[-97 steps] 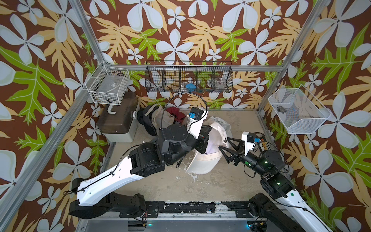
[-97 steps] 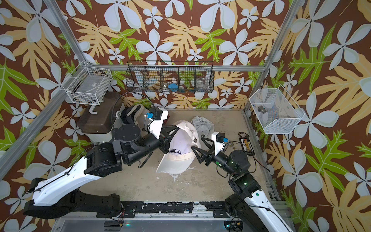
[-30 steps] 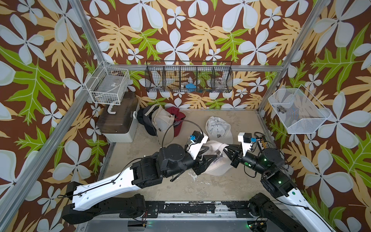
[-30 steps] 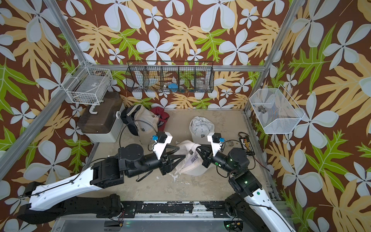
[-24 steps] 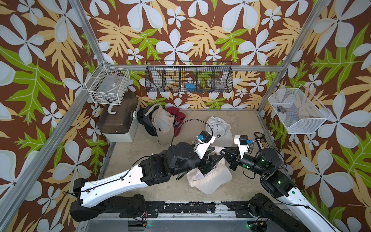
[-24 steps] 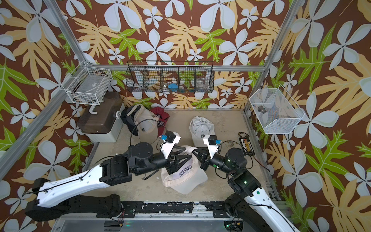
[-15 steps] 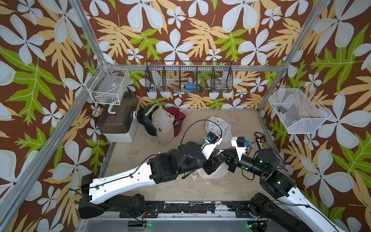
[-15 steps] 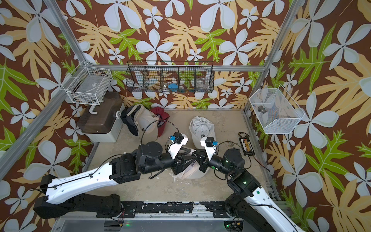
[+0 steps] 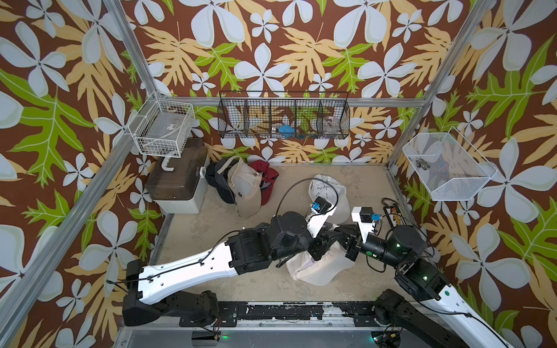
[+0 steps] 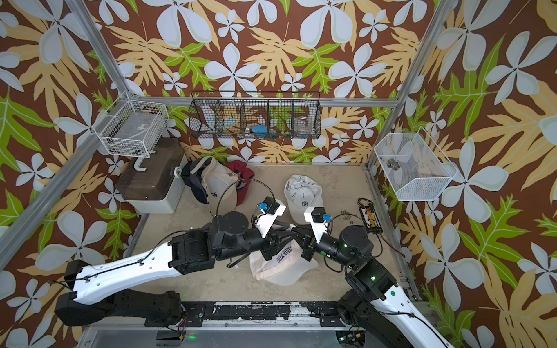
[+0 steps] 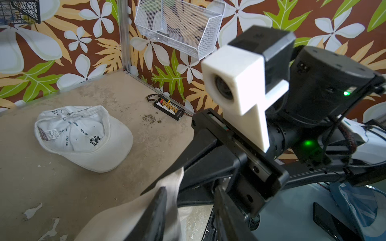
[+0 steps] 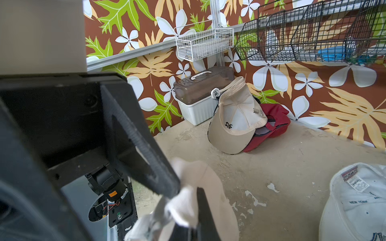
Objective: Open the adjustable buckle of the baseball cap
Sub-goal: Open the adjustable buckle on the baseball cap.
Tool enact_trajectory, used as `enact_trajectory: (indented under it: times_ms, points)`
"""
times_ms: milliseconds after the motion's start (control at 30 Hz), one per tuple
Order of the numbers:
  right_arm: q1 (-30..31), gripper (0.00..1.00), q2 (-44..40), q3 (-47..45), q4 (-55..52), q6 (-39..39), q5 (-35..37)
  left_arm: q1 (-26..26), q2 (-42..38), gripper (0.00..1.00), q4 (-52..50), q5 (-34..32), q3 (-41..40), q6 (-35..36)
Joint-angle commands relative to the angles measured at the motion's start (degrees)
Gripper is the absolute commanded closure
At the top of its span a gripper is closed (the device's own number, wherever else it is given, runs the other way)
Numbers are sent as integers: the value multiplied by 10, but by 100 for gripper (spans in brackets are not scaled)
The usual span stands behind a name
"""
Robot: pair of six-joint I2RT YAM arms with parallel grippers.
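Note:
The cream baseball cap (image 9: pixel 319 266) hangs crumpled above the floor at the front middle, its dark lettering (image 10: pixel 284 254) up in a top view. My right gripper (image 9: pixel 342 238) is shut on a fold of the cap's fabric (image 12: pixel 188 200), which bunches white round its fingers (image 12: pixel 201 210). My left gripper (image 9: pixel 324 242) meets it head-on. Its jaws stand apart, with cap cloth (image 11: pixel 117 223) draped against one finger (image 11: pixel 155 212) and bare floor in the gap. The buckle is hidden.
A white New York cap (image 9: pixel 328 192) lies upside down just behind the grippers. A pile of tan, red and black caps (image 9: pixel 245 186) leans by a brown-lidded box (image 9: pixel 177 183). A small connector board (image 9: pixel 394 215) sits by the right wall. Wire baskets hang on the walls.
My left arm has swung right until its gripper meets the right one. Its jaws have opened. The cap was lifted, swung, and now sags lower at the front.

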Motion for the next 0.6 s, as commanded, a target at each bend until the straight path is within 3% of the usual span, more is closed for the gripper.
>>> enact_trajectory:
  times_ms: [0,567]
  points:
    - [1,100,-3,5,9,-4,-8,1,-11,59,4,-34,7,12]
    - [8,100,2,13,15,4,-11,1,23,58,-12,-18,19,16]
